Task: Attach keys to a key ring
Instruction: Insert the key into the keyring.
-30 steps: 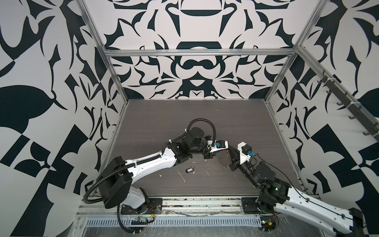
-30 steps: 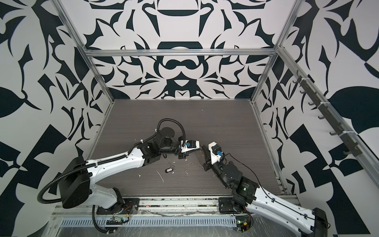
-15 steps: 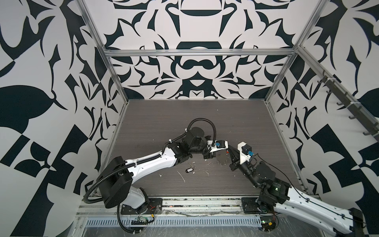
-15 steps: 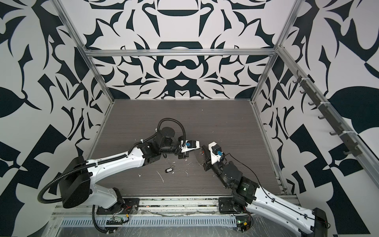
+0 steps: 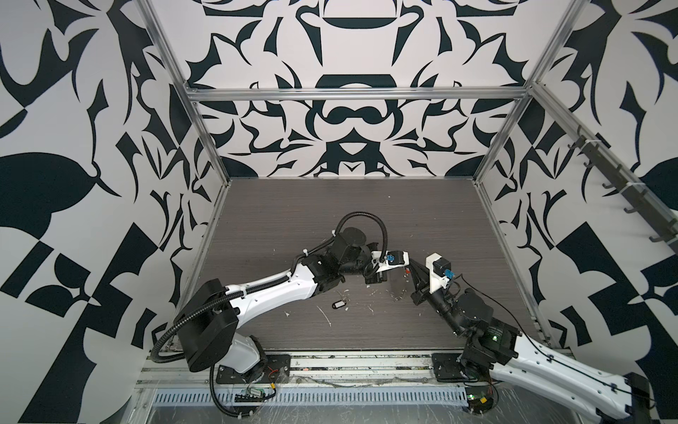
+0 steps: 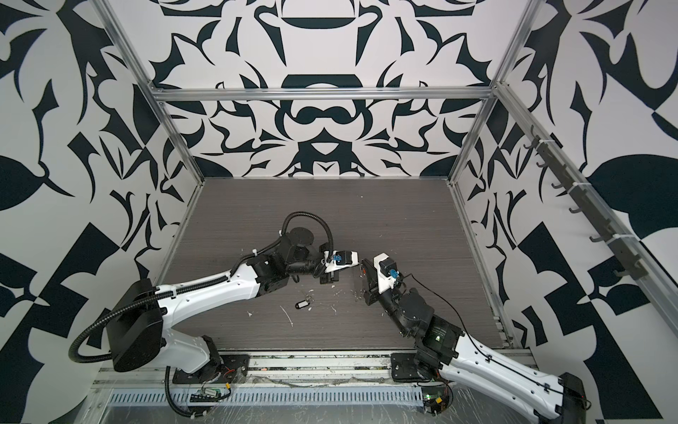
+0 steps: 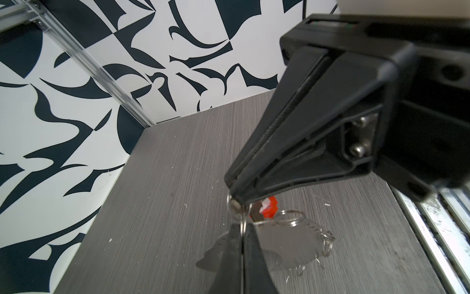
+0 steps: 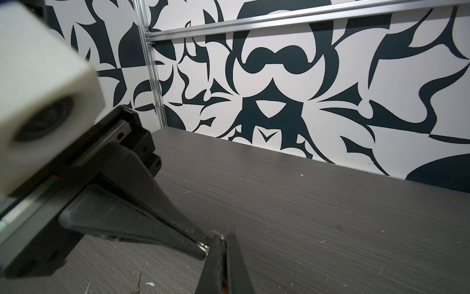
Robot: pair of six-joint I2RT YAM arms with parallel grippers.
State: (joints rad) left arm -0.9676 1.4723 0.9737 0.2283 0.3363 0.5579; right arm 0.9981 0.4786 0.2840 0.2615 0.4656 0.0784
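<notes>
In the left wrist view my left gripper [image 7: 243, 230] is shut on a thin metal ring seen edge-on. I cannot tell whether it is the key ring's rim or a small split ring. The key ring [image 7: 287, 241], a grey see-through hoop with tiny loops on its rim, spreads just beyond those tips. My right gripper [image 7: 235, 197] meets the left tip to tip and is shut on the keys with the red-orange tag [image 7: 270, 207]. Red shows between its jaws [image 8: 223, 280]. The black-tagged keys [image 5: 339, 304] lie loose on the table, nearer the front than both grippers.
White scraps [image 5: 325, 315] and flecks litter the dark wood-grain table [image 5: 330, 205] around the front middle. A metal rail [image 5: 352, 361] carrying both arm bases runs along the front edge. Patterned walls close off the left, back and right sides.
My left gripper has closed onto the thin ring. Both arms have stayed almost still, and the grey hoop between the grippers shows more plainly now.
</notes>
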